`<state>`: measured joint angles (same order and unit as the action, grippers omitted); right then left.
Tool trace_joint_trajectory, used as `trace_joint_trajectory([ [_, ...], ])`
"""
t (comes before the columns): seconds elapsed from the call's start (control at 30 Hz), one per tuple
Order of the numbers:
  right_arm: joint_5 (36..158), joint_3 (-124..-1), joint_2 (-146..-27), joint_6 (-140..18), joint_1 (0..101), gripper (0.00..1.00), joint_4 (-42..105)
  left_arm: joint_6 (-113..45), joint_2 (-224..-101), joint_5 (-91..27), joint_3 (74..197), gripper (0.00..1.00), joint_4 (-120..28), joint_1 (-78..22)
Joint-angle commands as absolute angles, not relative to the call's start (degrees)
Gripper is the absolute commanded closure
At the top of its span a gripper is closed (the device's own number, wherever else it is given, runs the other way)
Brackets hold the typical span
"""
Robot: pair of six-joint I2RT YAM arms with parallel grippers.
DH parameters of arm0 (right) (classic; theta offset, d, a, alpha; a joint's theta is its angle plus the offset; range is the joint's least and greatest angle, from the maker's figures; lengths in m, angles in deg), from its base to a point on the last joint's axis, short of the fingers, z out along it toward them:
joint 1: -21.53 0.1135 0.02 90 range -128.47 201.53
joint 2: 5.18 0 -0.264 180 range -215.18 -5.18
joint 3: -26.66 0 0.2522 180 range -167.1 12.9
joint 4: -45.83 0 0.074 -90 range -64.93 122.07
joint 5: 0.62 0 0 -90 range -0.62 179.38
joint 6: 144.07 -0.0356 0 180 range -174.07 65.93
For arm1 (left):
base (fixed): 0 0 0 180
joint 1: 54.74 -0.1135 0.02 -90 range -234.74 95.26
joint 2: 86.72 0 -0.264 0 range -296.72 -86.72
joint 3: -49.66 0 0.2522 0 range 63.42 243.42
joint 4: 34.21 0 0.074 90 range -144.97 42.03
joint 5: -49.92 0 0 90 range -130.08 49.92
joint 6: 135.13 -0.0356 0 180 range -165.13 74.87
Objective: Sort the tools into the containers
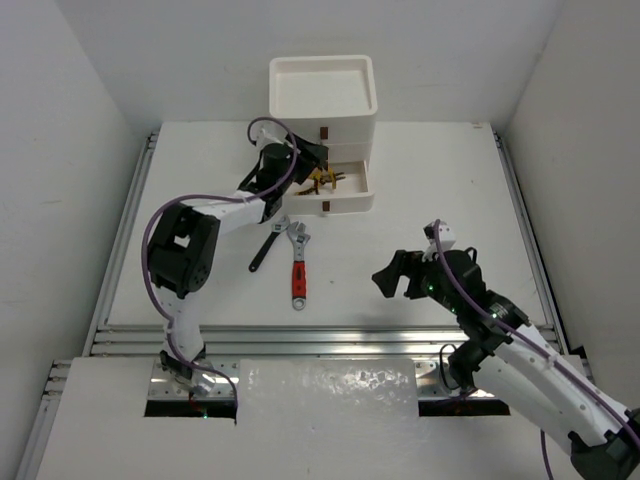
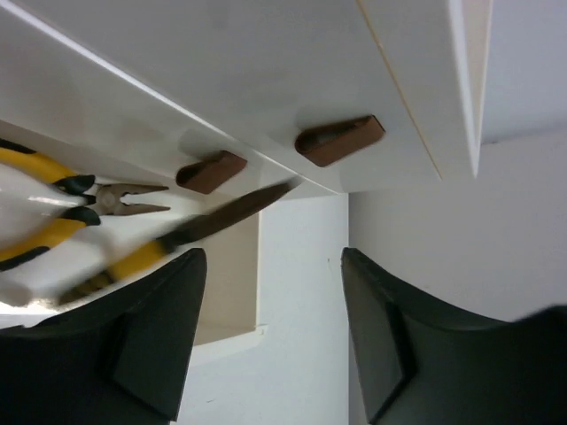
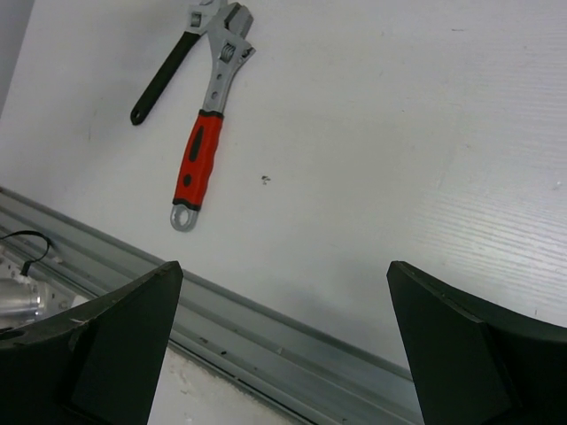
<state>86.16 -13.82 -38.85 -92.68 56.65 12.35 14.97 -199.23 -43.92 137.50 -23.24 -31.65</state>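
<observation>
While left gripper [image 2: 273, 266] and right gripper [image 3: 283, 274] gape, red-handled wrench [image 1: 298, 265] near-to-far, head toward drawers [image 1: 345, 205].

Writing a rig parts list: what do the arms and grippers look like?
Both the left arm and right arm have white links, black joint housings and a purple cable running alongside. The left gripper and right gripper are black, with broad flat fingers.

A white table [image 1: 430, 180] sits under soft, even light; a plain white back wall [image 1: 450, 50] rises behind it; the left wall [image 1: 50, 150] and right wall [image 1: 590, 120] close in; silver rails [image 1: 330, 341] line the near edge; a white panel [image 1: 330, 392] lies just in front.
</observation>
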Motion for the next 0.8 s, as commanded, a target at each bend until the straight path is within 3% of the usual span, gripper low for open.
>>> trace_joint_trajectory([
  [0.0,84.02,-17.07,-40.94,-91.34,56.69,0.01,12.91,16.13,-196.15,-44.30,138.31,0.39,-17.56,-30.04],
  [0.1,82.79,-19.18,-46.64,-90.99,56.69,0.01,12.21,15.61,-192.64,-43.86,136.90,0.27,-17.47,-29.78],
  [0.17,83.75,-20.58,-52.09,-90.99,56.25,0.01,12.56,13.94,-189.48,-43.33,136.81,0.25,-18.43,-29.78],
  [0.37,87.19,-25.59,-71.16,-93.10,52.91,0.01,23.09,4.89,-175.78,-47.18,138.22,0.08,-32.57,-29.78],
  [0.57,85.61,-37.51,-92.66,-91.78,51.16,0.01,33.81,-4.25,-154.95,-52.73,132.51,0.03,-53.65,-30.13],
  [0.6,84.47,-39.55,-95.41,-91.08,51.07,0.04,34.61,-5.22,-148.83,-52.47,129.54,0.03,-57.51,-30.30],
  [0.67,82.27,-44.81,-102.86,-90.55,50.89,0.28,37.16,-7.76,-142.13,-51.60,124.45,0.02,-61.92,-30.39],
  [0.73,77.81,-49.82,-106.85,-90.99,50.72,0.62,37.17,-11.53,-132.89,-50.63,121.97,0.01,-65.00,-30.48],
  [0.77,77.08,-51.16,-108.60,-91.25,50.45,0.62,37.00,-12.69,-130.08,-50.45,120.91,0.00,-66.67,-30.40],
])
